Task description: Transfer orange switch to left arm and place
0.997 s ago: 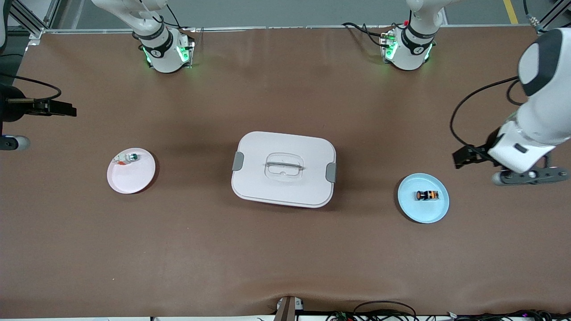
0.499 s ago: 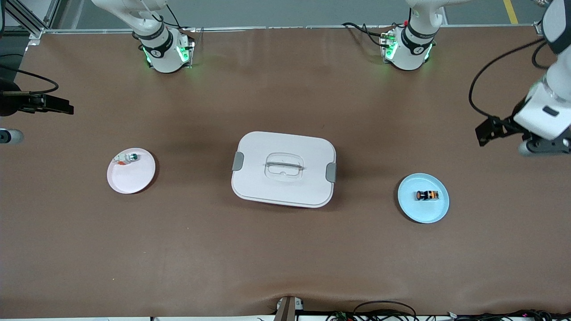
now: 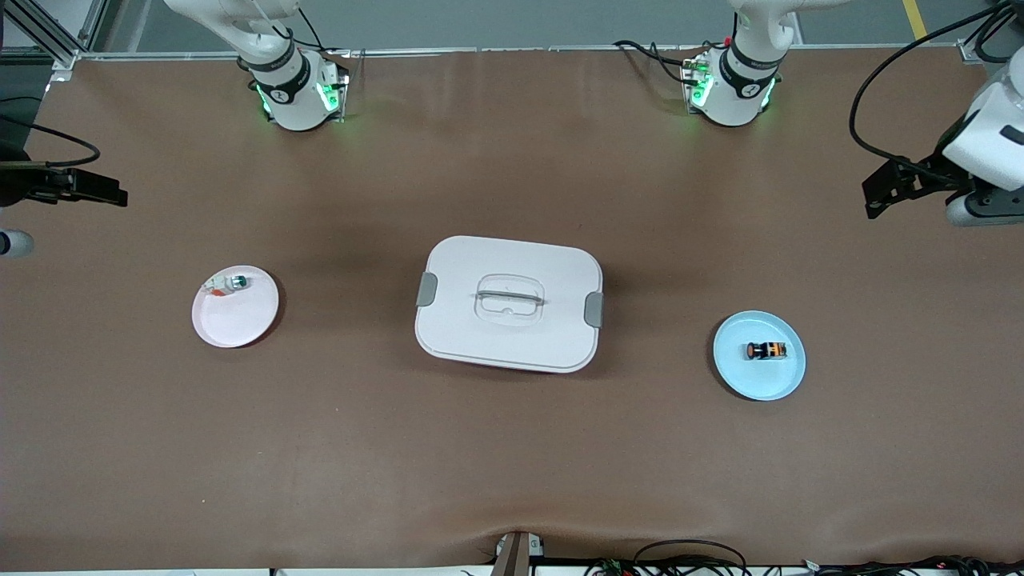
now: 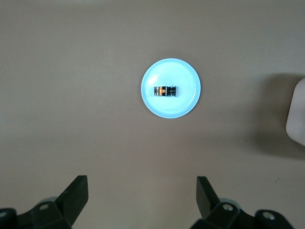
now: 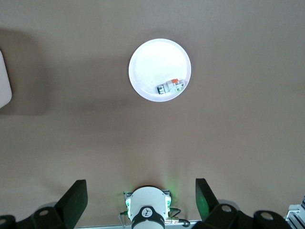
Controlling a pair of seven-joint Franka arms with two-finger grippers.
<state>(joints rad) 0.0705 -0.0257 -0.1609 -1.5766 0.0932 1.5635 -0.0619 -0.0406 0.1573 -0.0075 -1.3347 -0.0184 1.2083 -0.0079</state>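
Observation:
The orange switch (image 3: 766, 350) lies on its side on a blue plate (image 3: 760, 382) toward the left arm's end of the table. The left wrist view shows the switch (image 4: 165, 90) on the plate (image 4: 170, 71) well below my left gripper (image 4: 141, 185), which hangs high, open and empty over that end. The white box (image 3: 509, 302) with grey clips stands mid-table between the two plates. My right gripper (image 5: 140, 187) is also open and empty, high over the right arm's end of the table.
A pink plate (image 3: 237, 322) toward the right arm's end holds a small white part with a green tip (image 3: 233, 282). Each wrist view shows an edge of the box (image 4: 298, 114) (image 5: 4, 81). The arm bases (image 3: 298, 92) (image 3: 732, 88) stand along the table's robot side.
The left arm's hand has risen and drawn back from beside the blue plate toward the table's corner. The right arm's hand has slid slightly farther out of the front view.

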